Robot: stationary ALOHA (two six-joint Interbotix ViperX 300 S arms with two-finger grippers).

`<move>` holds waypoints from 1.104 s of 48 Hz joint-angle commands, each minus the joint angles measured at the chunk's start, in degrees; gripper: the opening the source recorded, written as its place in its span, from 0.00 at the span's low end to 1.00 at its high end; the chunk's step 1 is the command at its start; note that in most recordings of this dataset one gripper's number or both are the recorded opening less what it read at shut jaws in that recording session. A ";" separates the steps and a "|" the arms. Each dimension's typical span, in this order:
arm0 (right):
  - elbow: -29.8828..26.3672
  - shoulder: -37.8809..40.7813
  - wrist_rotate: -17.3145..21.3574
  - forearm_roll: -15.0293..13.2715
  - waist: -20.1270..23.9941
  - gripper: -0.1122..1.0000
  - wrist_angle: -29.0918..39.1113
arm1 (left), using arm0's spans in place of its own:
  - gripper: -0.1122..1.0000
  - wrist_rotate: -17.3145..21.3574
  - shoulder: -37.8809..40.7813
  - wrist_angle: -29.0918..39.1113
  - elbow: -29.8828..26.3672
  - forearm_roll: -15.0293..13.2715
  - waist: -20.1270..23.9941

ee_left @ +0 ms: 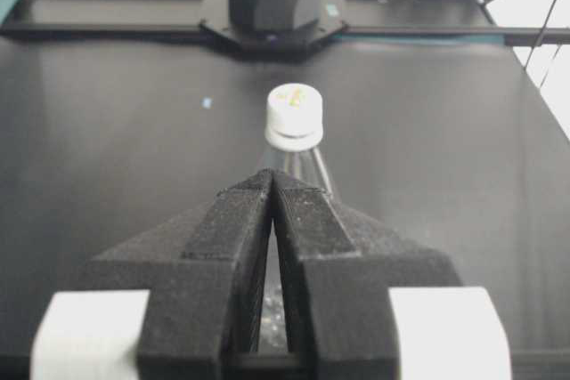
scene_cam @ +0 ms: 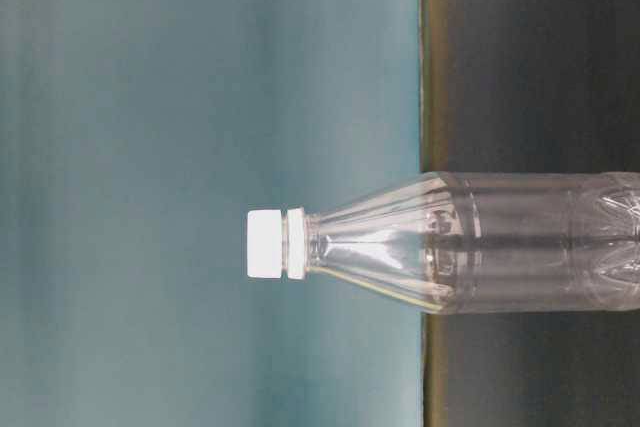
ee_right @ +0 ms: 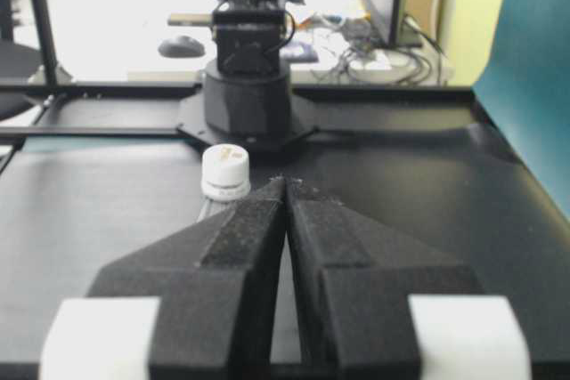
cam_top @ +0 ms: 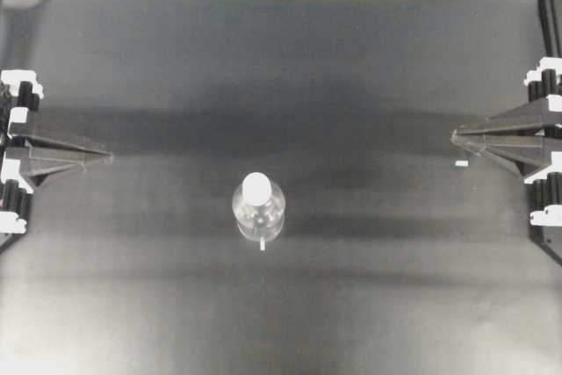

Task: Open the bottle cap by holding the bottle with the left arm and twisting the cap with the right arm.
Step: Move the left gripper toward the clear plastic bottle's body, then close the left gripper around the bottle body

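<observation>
While the bottle (cam_top: 258, 209) stands upright just below the centre of the overhead view, its white bottle cap (cam_top: 256, 185) sits fully screwed on, so nothing of the task looks done: holding and twisting both remain. A small white tape mark (cam_top: 262, 244) lies on the black bench (cam_top: 281, 68) just below the bottle. At the left edge of that view the left arm's gripper (cam_top: 107, 156) points toward the middle, fingers pressed together on nothing, well apart from the bottle. At the right edge the right arm's gripper (cam_top: 456, 136) mirrors it, fingers likewise pressed together and empty, another tape mark (cam_top: 461, 164) just beside its tip.
</observation>
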 commanded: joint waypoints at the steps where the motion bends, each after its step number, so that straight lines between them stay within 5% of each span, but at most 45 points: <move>1: -0.70 0.18 0.70 0.18 -1.49 0.13 -0.35 | 0.23 -0.88 1.67 -0.44 -5.27 2.37 -0.35; 26: -3.08 0.62 0.97 1.14 -1.76 0.09 5.45 | 0.19 -0.09 30.15 -5.80 -24.70 2.37 -0.18; 29: -3.08 0.53 1.05 1.85 -1.85 0.09 5.71 | 0.27 -0.09 32.08 -6.15 -25.66 2.37 0.26; 38: -3.08 0.62 1.93 2.29 -2.29 0.09 6.24 | 0.78 -2.02 36.65 -11.69 -25.75 2.37 0.79; 43: -3.08 0.53 2.55 2.37 -2.72 0.09 5.98 | 0.97 -4.04 39.38 -13.10 -25.40 2.37 0.18; 53: -3.34 -0.18 6.50 2.37 -3.52 0.09 7.12 | 0.99 -5.10 46.23 -20.04 -23.55 2.37 -1.58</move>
